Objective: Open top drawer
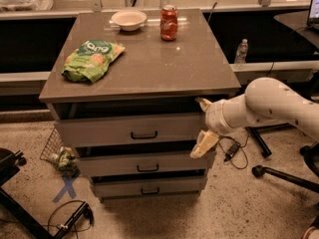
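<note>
My pincer (198, 128) hangs at the end of a thick white arm, against the right-hand end of a grey cabinet's top drawer (124, 129). Its two pale fingers are spread wide, one near the drawer front's upper corner and the other near its lower corner, and they hold nothing. I cannot tell whether either finger touches the front.

The top drawer sits directly beside my pincer and stretches away from it to the camera's left, just under the cabinet top (164, 68). Its long axis runs level, side to side across the cabinet. Its flat face points out toward the camera, and that is the way it should slide. A dark gap shows above the front, but it looks shut.

I judge the drawer stiff and boxy, fairly heavy and riding on runners. The smooth front offers my fingers little purchase. The place to take hold is the small dark bar handle (144, 135) — well away from my pincer, at the middle of the front.

Below my pincer sit two shorter drawers (144, 164). Above and beyond it, on the cabinet top, rest a green snack bag (92, 59), a white bowl (128, 20) and a red can (169, 22).
</note>
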